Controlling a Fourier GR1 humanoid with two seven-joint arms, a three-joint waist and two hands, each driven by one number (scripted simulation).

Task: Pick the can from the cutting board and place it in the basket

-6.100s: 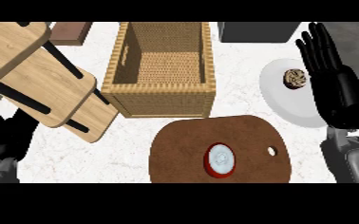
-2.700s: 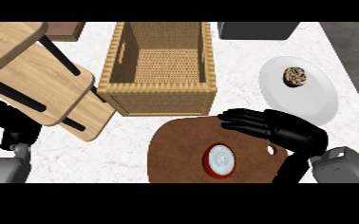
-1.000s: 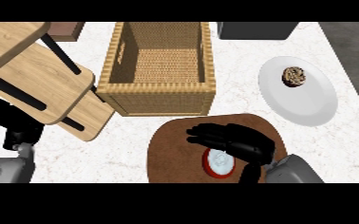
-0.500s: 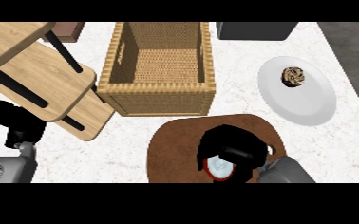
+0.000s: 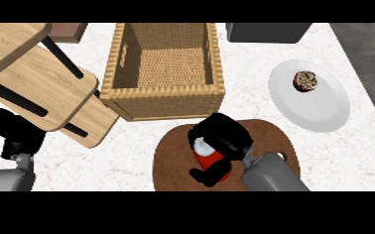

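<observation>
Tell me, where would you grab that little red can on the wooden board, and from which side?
Around its round side wall, coming in from the right side. The can is tilted in the right hand's grip, and its curved wall suits fingers and thumb on opposite sides. The right robot hand is already curled around it that way, with the basket just beyond.

There is one can (image 5: 207, 154), one basket (image 5: 165, 74), one cutting board (image 5: 176, 158), one plate (image 5: 311, 104) and two hands (image 5: 223, 139) (image 5: 18, 139).
</observation>
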